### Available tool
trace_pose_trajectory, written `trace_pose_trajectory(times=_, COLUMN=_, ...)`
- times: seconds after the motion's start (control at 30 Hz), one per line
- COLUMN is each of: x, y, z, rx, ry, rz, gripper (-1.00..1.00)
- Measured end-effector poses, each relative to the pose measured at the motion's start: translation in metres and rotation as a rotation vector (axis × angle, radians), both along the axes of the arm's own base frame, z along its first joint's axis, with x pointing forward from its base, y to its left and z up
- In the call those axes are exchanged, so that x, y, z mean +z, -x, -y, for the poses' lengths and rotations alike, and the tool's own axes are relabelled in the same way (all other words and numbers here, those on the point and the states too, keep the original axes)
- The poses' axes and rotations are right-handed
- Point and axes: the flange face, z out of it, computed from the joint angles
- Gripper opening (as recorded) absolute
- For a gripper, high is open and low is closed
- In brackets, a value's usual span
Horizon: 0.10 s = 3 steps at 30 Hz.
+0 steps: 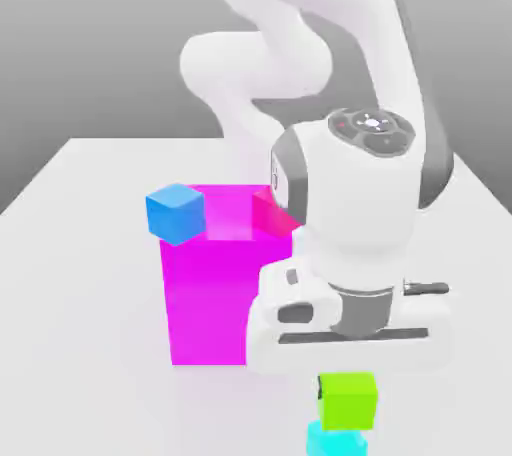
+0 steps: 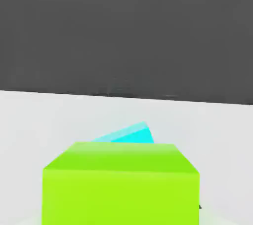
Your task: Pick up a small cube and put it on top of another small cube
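Sitting under the end effector (image 1: 347,369), green cube (image 1: 348,400) tops cyan cube (image 1: 336,440).

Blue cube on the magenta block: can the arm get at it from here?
Probably yes. The blue cube sits exposed on a top corner of the magenta block, nothing over it; the pink-red cube sits apart on the same top.

Cyan cube (image 1: 336,441) cut by frame edge, mostly behind green cube (image 2: 121,184)

A small lime-green matte cube (image 1: 348,400) is seen stacked on a small cyan cube (image 1: 336,441) at the near edge, directly below the white arm's hand, while a blue cube (image 1: 176,212) and a pink-red cube (image 1: 270,212) rest atop a large magenta block (image 1: 205,294) on the white table (image 1: 80,274).
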Motion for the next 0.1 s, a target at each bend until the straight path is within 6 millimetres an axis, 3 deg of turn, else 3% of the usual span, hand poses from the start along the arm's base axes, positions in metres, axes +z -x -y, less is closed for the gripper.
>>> trace_pose_trajectory(times=0.1, x=0.0000, y=0.0000, z=0.0000, rx=0.000, ry=0.000, rz=0.000, gripper=1.00)
